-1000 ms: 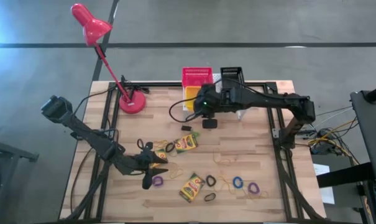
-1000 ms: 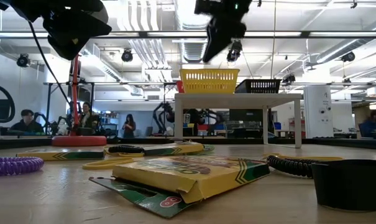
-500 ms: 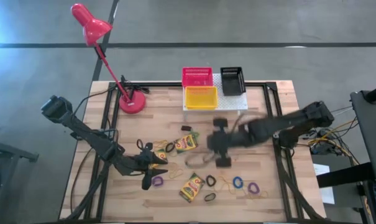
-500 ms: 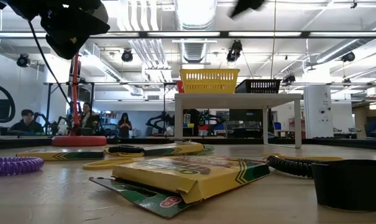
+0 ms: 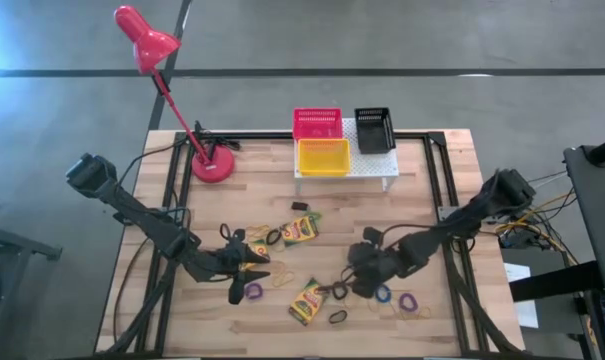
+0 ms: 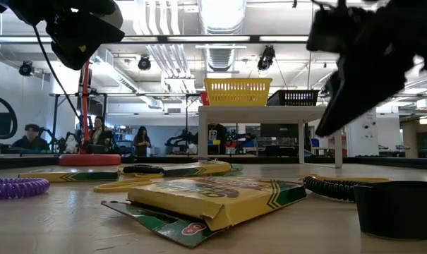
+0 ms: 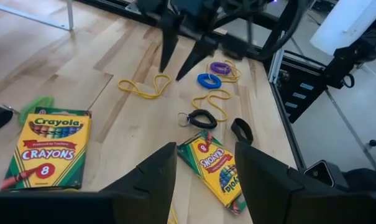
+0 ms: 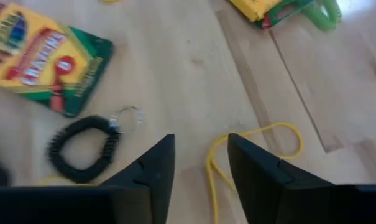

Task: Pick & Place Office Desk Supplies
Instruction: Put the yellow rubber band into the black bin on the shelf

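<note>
The right hand [image 5: 360, 284] hangs released and empty over a yellow loop [image 8: 250, 146] lying on the table [image 5: 422, 190]. It looks light and floppy; better pinch one strand. Left hand [image 5: 244, 262] waits released.

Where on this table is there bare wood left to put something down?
Bare wood lies between the red lamp base and the white shelf, and along the right edge beyond that shelf. It is crowded at the front, where crayon boxes and loops lie between both hands.
</note>
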Robot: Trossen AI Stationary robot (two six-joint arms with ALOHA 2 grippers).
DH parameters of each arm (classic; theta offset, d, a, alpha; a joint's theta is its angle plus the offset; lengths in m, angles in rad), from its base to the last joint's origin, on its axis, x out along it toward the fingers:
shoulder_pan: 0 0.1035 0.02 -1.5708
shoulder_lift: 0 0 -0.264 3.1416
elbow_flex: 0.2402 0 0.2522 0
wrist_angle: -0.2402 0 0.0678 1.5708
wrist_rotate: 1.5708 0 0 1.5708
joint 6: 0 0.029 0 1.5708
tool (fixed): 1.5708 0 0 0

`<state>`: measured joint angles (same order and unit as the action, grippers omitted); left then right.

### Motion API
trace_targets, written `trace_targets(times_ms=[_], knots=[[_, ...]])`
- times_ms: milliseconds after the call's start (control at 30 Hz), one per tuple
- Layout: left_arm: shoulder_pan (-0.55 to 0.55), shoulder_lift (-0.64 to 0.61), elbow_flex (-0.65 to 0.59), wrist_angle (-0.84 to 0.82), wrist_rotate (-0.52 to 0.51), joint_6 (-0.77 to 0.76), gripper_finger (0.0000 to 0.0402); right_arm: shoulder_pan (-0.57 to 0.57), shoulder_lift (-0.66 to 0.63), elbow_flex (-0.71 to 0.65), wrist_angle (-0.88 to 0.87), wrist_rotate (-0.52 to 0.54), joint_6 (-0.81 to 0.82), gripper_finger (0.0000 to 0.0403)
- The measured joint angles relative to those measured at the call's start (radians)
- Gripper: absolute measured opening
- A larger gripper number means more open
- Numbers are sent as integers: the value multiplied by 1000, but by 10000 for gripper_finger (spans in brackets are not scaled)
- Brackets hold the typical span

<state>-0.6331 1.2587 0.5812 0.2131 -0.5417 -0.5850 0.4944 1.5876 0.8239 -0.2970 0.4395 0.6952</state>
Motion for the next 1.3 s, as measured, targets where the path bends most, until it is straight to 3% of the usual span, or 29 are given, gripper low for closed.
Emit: trace_targets(times_ms=[167,333,500,733,967,1300], knots=[[0,0,0,0,-1,-1,168,-12,17,-94,133,15,-33,169],[0,0,0,0,-1,-3,168,-10,70,-143,230,21,-66,152],[0,0,0,0,-2,-11,168,-9,121,-145,260,30,-57,109],[0,0,0,0,-9,-18,168,-10,133,-149,265,-13,-49,17],[0,0,0,0,-9,-18,168,-8,13,-117,239,-33,-75,9],[0,0,0,0,-9,-10,168,-14,-291,-32,243,174,-286,8]])
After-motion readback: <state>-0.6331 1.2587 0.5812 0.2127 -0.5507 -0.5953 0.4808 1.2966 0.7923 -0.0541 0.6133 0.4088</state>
